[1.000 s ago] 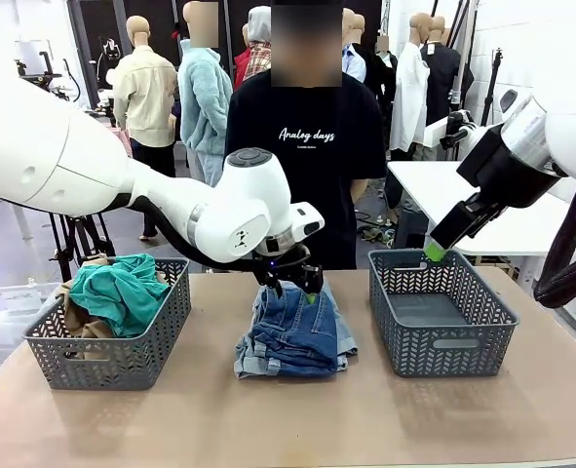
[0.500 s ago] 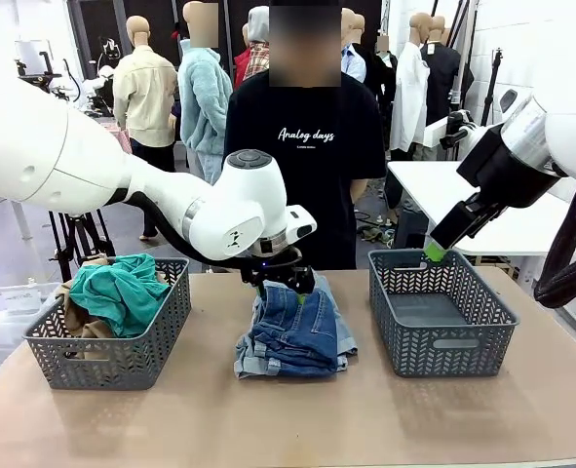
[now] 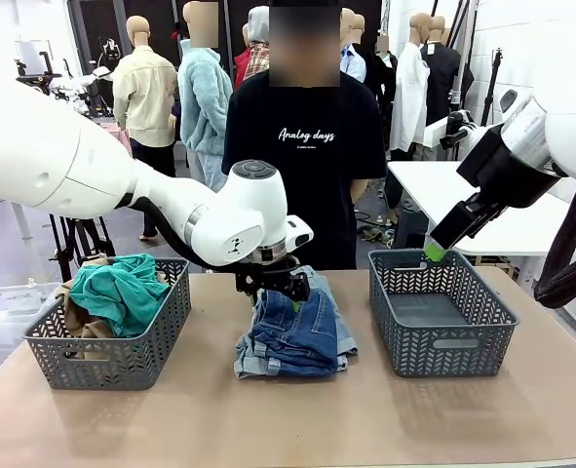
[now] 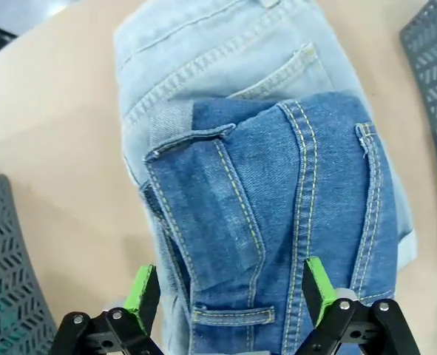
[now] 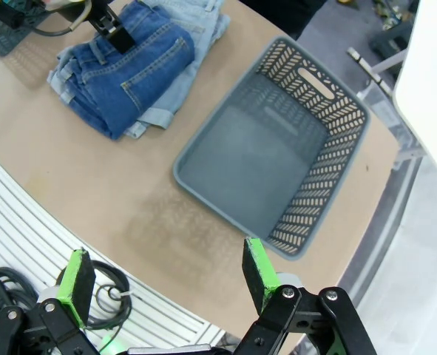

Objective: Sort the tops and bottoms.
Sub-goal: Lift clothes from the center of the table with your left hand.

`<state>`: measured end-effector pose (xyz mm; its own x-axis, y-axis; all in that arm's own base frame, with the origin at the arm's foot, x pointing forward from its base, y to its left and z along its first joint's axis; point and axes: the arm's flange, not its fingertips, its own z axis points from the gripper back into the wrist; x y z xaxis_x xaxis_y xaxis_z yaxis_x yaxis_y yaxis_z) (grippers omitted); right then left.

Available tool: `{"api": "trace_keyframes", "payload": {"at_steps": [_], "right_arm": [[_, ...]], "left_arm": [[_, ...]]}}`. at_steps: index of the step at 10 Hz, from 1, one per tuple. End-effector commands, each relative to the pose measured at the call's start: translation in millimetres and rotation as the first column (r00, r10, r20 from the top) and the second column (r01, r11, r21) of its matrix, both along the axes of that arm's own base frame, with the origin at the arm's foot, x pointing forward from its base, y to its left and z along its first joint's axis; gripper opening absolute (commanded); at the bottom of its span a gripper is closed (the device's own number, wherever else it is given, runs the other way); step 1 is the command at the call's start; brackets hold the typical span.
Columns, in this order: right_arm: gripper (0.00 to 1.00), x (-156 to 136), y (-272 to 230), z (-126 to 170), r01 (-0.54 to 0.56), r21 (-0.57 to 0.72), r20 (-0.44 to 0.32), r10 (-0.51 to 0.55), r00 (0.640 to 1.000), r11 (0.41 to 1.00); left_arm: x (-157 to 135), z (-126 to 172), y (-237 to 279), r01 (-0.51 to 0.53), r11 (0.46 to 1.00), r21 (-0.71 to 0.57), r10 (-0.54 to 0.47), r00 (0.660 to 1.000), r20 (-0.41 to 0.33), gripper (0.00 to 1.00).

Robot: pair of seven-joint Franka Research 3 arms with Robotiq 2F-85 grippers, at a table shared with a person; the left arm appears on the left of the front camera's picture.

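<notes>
The bottoms, a stack of folded denim shorts (image 3: 292,333), lie at the table's middle. In the left wrist view a dark blue pair (image 4: 277,207) rests on top of a light faded pair (image 4: 218,52). My left gripper (image 3: 286,291) hovers just above the stack's far end, open (image 4: 231,292), with nothing between its green pads. The tops, a teal-green shirt (image 3: 122,288) over a tan one (image 3: 73,310), sit in the left basket (image 3: 122,361). My right gripper (image 3: 434,252) hangs open (image 5: 166,279) over the right basket (image 3: 443,356), which holds nothing (image 5: 262,163).
A person in a black T-shirt (image 3: 307,156) stands at the table's far side behind the denim. Bare tabletop (image 3: 288,419) runs along the near edge in front of both baskets. A white table (image 3: 482,200) stands at the back right.
My left gripper has opened and moved slightly left and down toward the denim stack. The shorts stay on the table. The right arm has not moved.
</notes>
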<state>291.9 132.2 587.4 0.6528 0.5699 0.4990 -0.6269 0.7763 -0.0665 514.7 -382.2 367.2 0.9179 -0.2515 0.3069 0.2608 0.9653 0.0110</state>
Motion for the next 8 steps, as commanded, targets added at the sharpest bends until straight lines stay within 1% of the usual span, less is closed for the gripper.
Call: {"api": "trace_keyframes", "payload": {"at_steps": [1, 4, 5, 6, 8], "right_arm": [[1.0, 3.2, 0.0, 0.1, -0.002, -0.016, 0.002, 0.002, 1.0, 1.0], [1.0, 3.2, 0.0, 0.1, -0.002, -0.016, 0.002, 0.002, 1.0, 1.0], [1.0, 3.2, 0.0, 0.1, -0.002, -0.016, 0.002, 0.002, 1.0, 1.0], [1.0, 3.2, 0.0, 0.1, -0.002, -0.016, 0.002, 0.002, 1.0, 1.0], [1.0, 3.2, 0.0, 0.1, -0.002, -0.016, 0.002, 0.002, 1.0, 1.0]], "left_arm": [[8.1, -3.8, -1.8, -0.004, 0.998, -0.058, 0.002, 1.0, -0.03, 1.0], [14.4, -17.0, -1.8, -0.01, 0.996, -0.087, 0.003, 0.997, -0.075, 1.0], [13.4, -19.1, -2.6, 0.018, 0.995, -0.097, -0.031, 0.991, -0.129, 1.0], [11.6, -18.3, -3.6, 0.057, 0.993, -0.103, -0.071, 0.989, -0.129, 0.81], [9.6, -16.3, -5.7, 0.059, 0.994, -0.094, -0.073, 0.987, -0.144, 0.41]]}}
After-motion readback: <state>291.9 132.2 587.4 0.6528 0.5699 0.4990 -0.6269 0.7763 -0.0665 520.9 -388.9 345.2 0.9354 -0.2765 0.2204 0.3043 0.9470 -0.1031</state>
